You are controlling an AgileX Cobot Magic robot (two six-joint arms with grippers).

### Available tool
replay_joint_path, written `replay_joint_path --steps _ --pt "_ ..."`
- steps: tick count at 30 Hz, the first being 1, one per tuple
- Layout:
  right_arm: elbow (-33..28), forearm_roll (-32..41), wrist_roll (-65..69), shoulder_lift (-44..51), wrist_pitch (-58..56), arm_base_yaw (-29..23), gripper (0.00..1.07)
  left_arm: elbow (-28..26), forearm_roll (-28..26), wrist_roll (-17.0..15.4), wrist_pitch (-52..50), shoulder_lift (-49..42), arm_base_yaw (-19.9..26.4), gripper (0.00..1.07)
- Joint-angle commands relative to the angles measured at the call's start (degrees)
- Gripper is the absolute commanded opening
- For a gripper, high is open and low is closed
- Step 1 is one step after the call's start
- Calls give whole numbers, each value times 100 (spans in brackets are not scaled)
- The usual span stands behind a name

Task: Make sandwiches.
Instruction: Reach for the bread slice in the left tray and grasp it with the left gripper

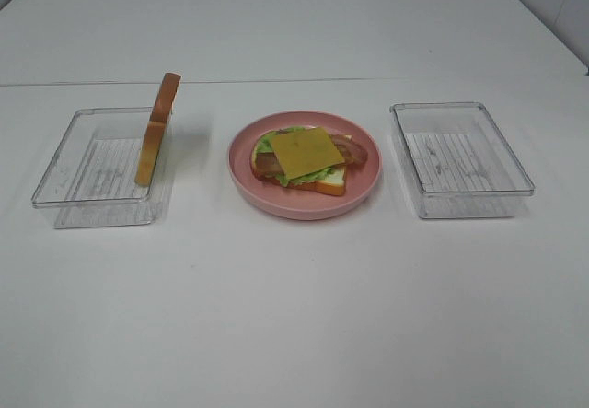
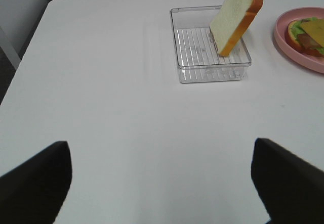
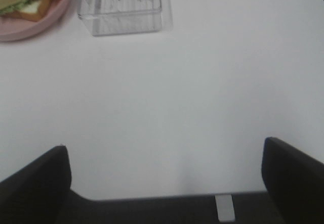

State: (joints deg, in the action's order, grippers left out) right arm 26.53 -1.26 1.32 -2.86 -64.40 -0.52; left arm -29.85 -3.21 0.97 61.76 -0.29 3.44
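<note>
Centre frame, on the white counter [image 1: 294, 316]: sandwich [image 1: 308, 167] on a pink plate [image 1: 304, 207] — cheese square [image 1: 304, 150] topmost. Left of it, a bread slice [image 1: 156, 132] standing on edge, leaning on the rim of a clear tray [image 1: 92, 213]; second tray [image 1: 465, 204] at right. Both spread wide — left gripper [image 2: 159, 148] and right gripper [image 3: 164, 145].

2 clear trays: left tray [image 1: 92, 213], right tray [image 1: 465, 207]. 1 pink plate [image 1: 304, 207]. 2 bread slices: standing slice [image 1: 156, 132], bottom slice [image 1: 331, 182]. 1 cheese square [image 1: 304, 152].
</note>
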Motion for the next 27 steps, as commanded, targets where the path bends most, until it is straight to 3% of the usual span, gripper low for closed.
replay_joint_path --steps 1,27 --pt "-69 218 -264 510 149 80 98 11 -17 6 -17 -80 29 88" --pt "-63 195 -218 493 149 57 98 11 -34 6 -11 -17 29 88"
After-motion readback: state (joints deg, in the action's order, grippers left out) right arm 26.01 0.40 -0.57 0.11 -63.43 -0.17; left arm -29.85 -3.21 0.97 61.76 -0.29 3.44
